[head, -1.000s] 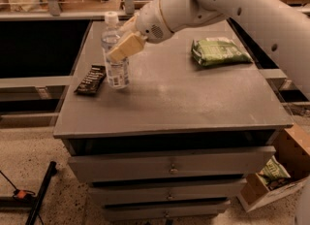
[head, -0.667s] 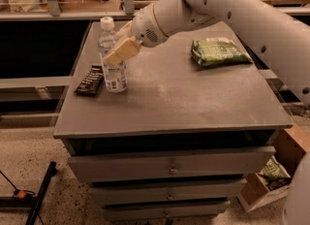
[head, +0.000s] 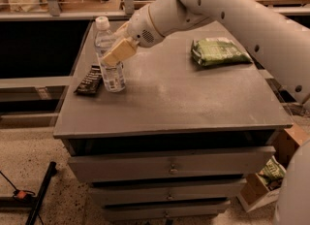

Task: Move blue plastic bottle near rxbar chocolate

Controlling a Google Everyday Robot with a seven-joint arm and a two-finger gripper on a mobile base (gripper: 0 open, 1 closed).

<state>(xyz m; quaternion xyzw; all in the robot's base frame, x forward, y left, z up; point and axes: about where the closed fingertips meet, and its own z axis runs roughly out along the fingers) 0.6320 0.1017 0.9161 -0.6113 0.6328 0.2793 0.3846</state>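
Note:
The blue plastic bottle (head: 109, 59), clear with a white cap and a printed label, stands upright on the grey cabinet top (head: 184, 103) near its left edge. The rxbar chocolate (head: 89, 80), a flat black bar with white lettering, lies just left of the bottle's base, almost touching it. My gripper (head: 116, 50) reaches in from the right and its tan fingers are opening at the bottle's middle.
A green crinkly snack bag (head: 219, 51) lies at the back right of the top. Drawers (head: 169, 168) front the cabinet below. A cardboard box (head: 266, 180) sits on the floor at right, and a black stand leg (head: 38, 195) at left.
The bottle has shifted slightly left toward the black bar and now stands next to it.

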